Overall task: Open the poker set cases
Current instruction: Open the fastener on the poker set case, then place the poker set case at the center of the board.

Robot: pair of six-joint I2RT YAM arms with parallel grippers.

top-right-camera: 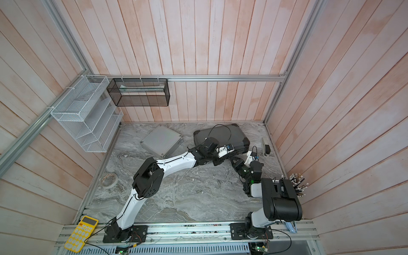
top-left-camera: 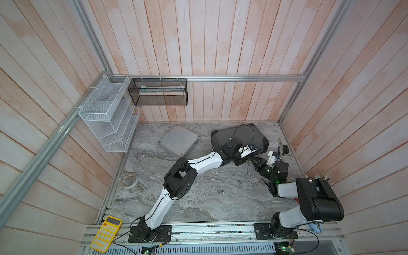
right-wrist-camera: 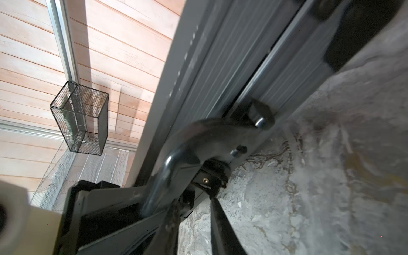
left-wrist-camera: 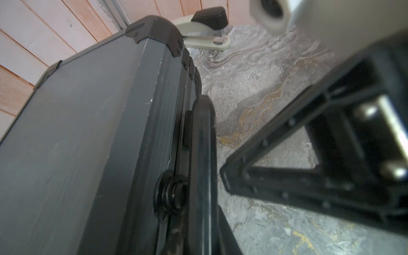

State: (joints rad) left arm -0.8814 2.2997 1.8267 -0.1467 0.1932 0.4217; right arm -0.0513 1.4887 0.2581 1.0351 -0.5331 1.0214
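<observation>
Carefully: my left tool (right-wrist-camera: 152, 196) looks pinched on the handle (right-wrist-camera: 198, 136) of the dark grey case (top-left-camera: 240, 136) at the far right of the tabletop (top-left-camera: 209, 194), so I'd hold it steady while the right tool (top-left-camera: 254, 160) (slightly open) pries the seam (right-wrist-camera: 260, 88).

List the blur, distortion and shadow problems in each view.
Both top views: sharp, but the wall planks fan outward from lens distortion. Left wrist view: the dark grey case is clear, the left gripper's finger near the lens is soft. Right wrist view: the case's handle looks smeared, yet the black mesh basket is crisp, its shadow on the wall.
</observation>
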